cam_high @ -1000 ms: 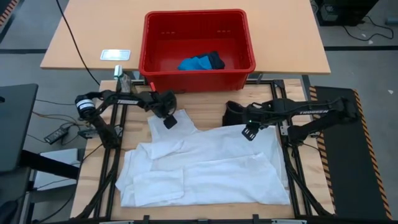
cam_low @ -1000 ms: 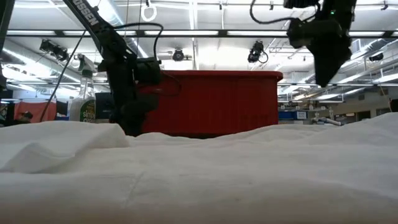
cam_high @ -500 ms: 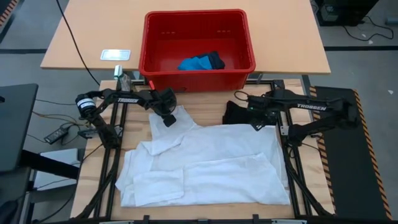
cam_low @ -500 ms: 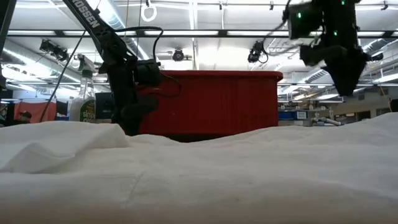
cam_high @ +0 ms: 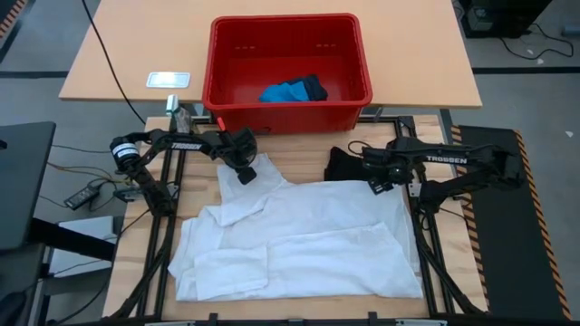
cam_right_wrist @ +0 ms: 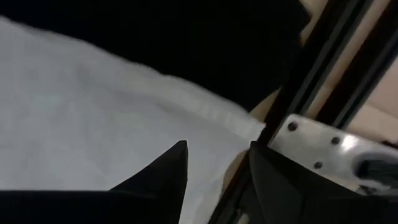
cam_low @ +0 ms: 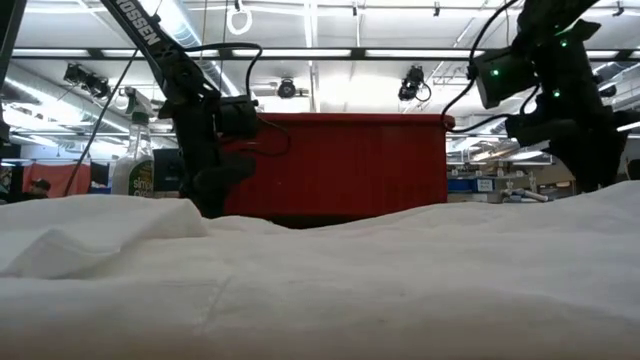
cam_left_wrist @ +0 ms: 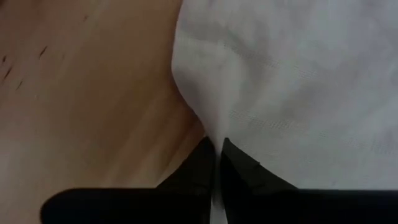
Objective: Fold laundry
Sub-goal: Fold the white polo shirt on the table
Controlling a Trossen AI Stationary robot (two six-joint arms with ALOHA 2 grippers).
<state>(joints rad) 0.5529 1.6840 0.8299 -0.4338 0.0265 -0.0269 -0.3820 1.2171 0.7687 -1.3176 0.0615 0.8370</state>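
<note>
White garment (cam_high: pixel 308 240) limp, light, sure to sag; take by edges. Left gripper (cam_left_wrist: pixel 216 163) pinching far-left hem; right gripper (cam_right_wrist: pixel 214 162) spread above far-right corner.

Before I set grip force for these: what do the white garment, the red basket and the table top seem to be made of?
White garment: soft woven or knit cloth, matte; it creases and shows fine weave in the left wrist view. Red basket: rigid plastic by the look, slightly glossy, with slotted walls. Table top: light wood, likely plywood, with visible grain.
</note>
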